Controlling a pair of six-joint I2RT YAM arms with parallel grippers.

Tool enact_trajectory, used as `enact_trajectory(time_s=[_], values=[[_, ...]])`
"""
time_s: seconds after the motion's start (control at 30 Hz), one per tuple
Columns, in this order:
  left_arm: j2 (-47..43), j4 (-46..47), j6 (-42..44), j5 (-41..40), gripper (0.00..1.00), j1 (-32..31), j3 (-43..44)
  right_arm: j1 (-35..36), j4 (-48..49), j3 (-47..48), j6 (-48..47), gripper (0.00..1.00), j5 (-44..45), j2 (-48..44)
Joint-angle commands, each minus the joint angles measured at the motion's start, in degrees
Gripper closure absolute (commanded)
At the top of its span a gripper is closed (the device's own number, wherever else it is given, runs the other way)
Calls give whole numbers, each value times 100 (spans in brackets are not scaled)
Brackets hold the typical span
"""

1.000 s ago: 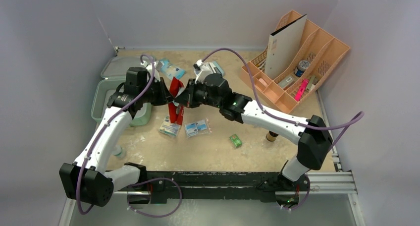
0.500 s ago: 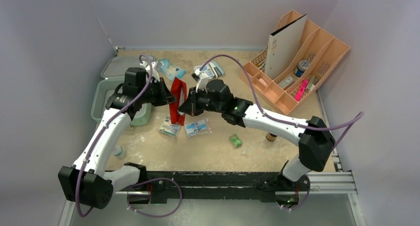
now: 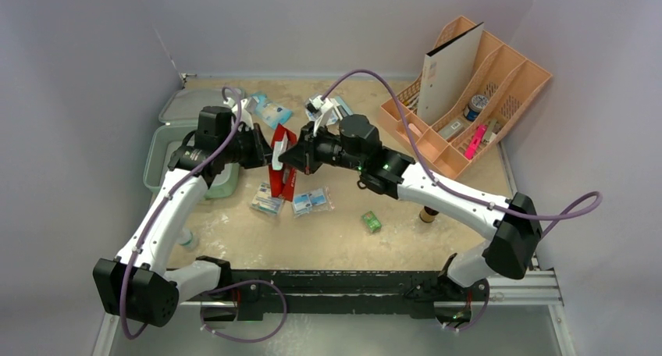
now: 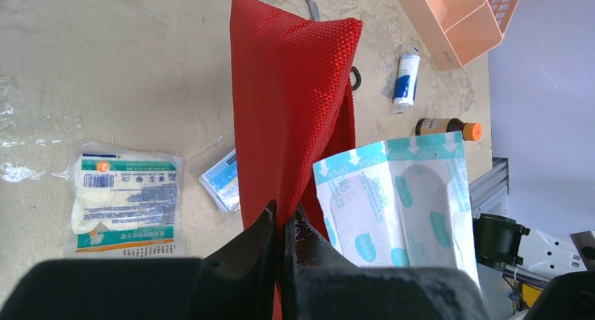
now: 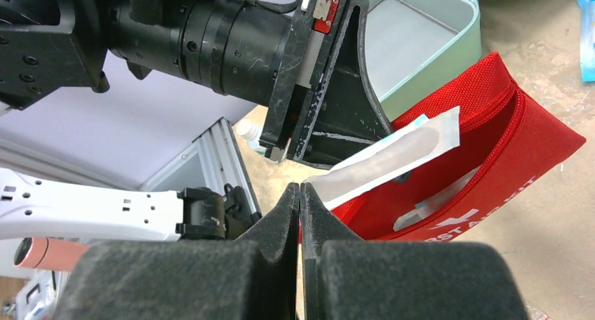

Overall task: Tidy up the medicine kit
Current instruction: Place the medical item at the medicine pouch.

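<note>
The medicine kit (image 3: 160, 154), a mint-green case, lies open at the table's left, its lid (image 3: 183, 103) flat behind it; its empty tub (image 5: 449, 60) shows in the right wrist view. My left gripper holds a red first-aid pouch (image 3: 282, 167) in the air, right of the case. My left gripper (image 4: 284, 220) is shut on one lip of the pouch (image 4: 295, 95). My right gripper (image 5: 300, 188) is shut on a white and teal dressing packet. The packet (image 4: 400, 201) sticks out of the pouch's open mouth, its end in the right fingertips.
Two sealed packets (image 3: 268, 201) (image 3: 311, 201) lie under the pouch. A small green box (image 3: 371, 222) and a brown bottle (image 3: 428, 214) stand nearer the front. More packets (image 3: 269, 111) (image 3: 332, 106) lie at the back. A peach organizer (image 3: 500, 75) fills the back right.
The right arm's elbow has swung out to the right and its wrist has shifted back. The pouch, long and hanging a second ago, still hangs the same way between the grippers.
</note>
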Motion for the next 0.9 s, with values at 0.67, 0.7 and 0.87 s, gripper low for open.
enact_trajectory(time_s=[0.67, 0.7, 0.87], values=[[-88, -22, -162, 483, 100, 27, 416, -100, -405, -203, -714, 100, 820, 424], [-92, -57, -155, 460, 100, 27, 443, -96, -442, -150, -780, 100, 933, 416], [-70, -69, -171, 470, 100, 27, 487, -96, -838, 136, -883, 92, 993, 368]])
